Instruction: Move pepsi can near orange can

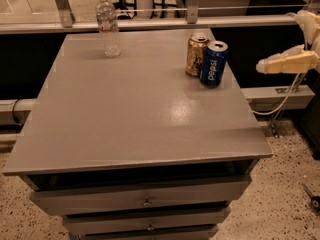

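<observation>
The pepsi can (213, 64) stands upright near the table's far right edge, dark blue with white lettering and a silver top. The orange can (196, 54) stands upright right beside it, just behind and to its left, touching or nearly touching. My gripper (265, 67) is off the table to the right, higher than the cans' tops and well apart from them. It holds nothing.
A clear plastic water bottle (108, 25) stands at the far left of the grey table (140, 114). Drawers (145, 201) sit under the tabletop. A rail and glass panel run behind the table. A cable hangs at the right.
</observation>
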Motion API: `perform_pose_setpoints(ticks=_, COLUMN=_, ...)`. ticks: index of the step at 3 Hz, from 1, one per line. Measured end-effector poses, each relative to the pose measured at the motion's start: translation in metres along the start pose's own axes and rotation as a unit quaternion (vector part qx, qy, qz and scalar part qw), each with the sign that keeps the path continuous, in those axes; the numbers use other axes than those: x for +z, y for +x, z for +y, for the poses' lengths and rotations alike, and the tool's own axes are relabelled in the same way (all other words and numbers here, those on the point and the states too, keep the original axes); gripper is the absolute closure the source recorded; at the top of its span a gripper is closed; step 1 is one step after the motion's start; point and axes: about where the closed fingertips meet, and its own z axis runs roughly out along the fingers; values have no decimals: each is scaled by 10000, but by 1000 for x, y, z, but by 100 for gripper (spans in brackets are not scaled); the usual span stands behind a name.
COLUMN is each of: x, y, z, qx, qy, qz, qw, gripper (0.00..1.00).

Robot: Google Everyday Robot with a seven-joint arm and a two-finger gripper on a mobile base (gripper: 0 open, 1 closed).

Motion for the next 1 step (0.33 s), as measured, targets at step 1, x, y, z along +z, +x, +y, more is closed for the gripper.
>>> perform_pose_setpoints(ticks=1, x=10, y=5, z=4, qx=50, qy=-20, qz=-7, qw=10000, gripper=0)
